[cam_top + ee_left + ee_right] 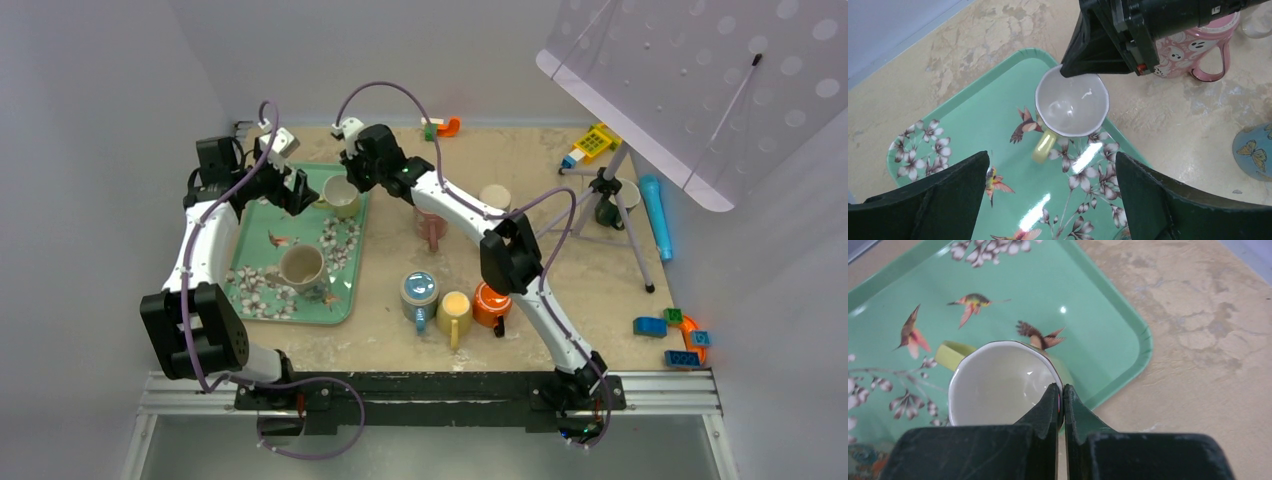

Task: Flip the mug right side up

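Black fingers (1047, 412) of the right pincer (1060, 391) fill the bottom of the right wrist view, closed together on the rim of the mug (998, 385), pinching its thin wall between them. That yellow-green mug stands on the green flowered tray (1108, 305), close to the tray's far right corner, with its pale inside facing up and its handle pointing toward the tray's middle. Judging by the open mouth on top, the turning looks done; what seems left is for the right pincer to let go of the rim and lift away without tipping the mug. Above the tray, on the mug's left, the left pincer (1052, 157) hangs with its jaws spread wide and nothing between them. A second mug (300, 266), brownish and also mouth up, sits near the tray's near edge, well apart from the first. On the desk (560, 290) beyond the tray's right edge stands a pink mug (1198, 47), and nearer the desk's front edge a blue mug (418, 290), a yellow mug (455, 308) and an orange mug (490, 302) stand in a row. None of these crowds the task mug; only the two arms' own heads sit close together over it.
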`<state>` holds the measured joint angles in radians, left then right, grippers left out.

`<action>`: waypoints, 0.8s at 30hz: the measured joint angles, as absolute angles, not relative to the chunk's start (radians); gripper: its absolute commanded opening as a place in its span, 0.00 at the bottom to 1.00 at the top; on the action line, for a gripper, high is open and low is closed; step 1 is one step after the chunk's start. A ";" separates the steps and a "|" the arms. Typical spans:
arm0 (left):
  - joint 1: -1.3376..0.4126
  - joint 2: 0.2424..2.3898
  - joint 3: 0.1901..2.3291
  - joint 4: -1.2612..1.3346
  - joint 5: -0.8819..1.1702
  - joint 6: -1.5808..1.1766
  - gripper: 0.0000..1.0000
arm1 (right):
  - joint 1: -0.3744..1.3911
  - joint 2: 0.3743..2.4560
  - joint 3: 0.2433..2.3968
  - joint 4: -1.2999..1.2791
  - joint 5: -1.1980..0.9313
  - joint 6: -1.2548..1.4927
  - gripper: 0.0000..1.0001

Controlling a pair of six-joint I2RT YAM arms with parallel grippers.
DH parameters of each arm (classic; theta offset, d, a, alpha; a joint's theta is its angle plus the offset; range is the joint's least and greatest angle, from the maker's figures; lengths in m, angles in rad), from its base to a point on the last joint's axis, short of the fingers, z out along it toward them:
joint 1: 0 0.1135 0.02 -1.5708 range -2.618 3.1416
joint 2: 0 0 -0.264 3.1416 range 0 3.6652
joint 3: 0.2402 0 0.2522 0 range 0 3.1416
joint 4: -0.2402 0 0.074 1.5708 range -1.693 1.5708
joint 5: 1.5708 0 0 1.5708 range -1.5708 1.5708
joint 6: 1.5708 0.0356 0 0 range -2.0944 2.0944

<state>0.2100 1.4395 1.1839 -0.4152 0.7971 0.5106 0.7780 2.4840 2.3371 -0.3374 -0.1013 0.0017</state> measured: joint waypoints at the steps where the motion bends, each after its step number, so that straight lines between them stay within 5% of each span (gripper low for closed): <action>1: 0.210 1.439 1.184 -0.415 0.793 0.508 1.00 | 0.778 2.494 2.353 -0.334 -0.083 0.006 0.00; 10: 0.210 1.430 1.187 -0.414 0.775 0.474 1.00 | 0.765 2.553 2.432 -0.305 0.060 0.036 0.02; 12: 0.210 1.430 1.192 -0.421 0.776 0.471 1.00 | 0.761 2.561 2.438 -0.290 0.060 0.047 0.31; 16: 0.210 1.430 1.207 -0.443 0.786 0.473 1.00 | 0.754 2.561 2.438 -0.248 0.057 0.077 0.67; 19: 0.210 1.429 1.213 -0.473 0.803 0.482 1.00 | 0.753 2.551 2.438 -0.231 0.055 0.079 0.83; 24: 0.201 1.411 1.252 -0.572 0.826 0.489 0.95 | 0.752 2.438 2.381 -0.238 0.057 0.060 0.88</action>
<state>0.2012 1.4109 1.2522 -0.5724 0.8265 0.4889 0.7525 2.4382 2.3806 -0.2379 0.0574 0.0605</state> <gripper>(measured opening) 0.986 0.864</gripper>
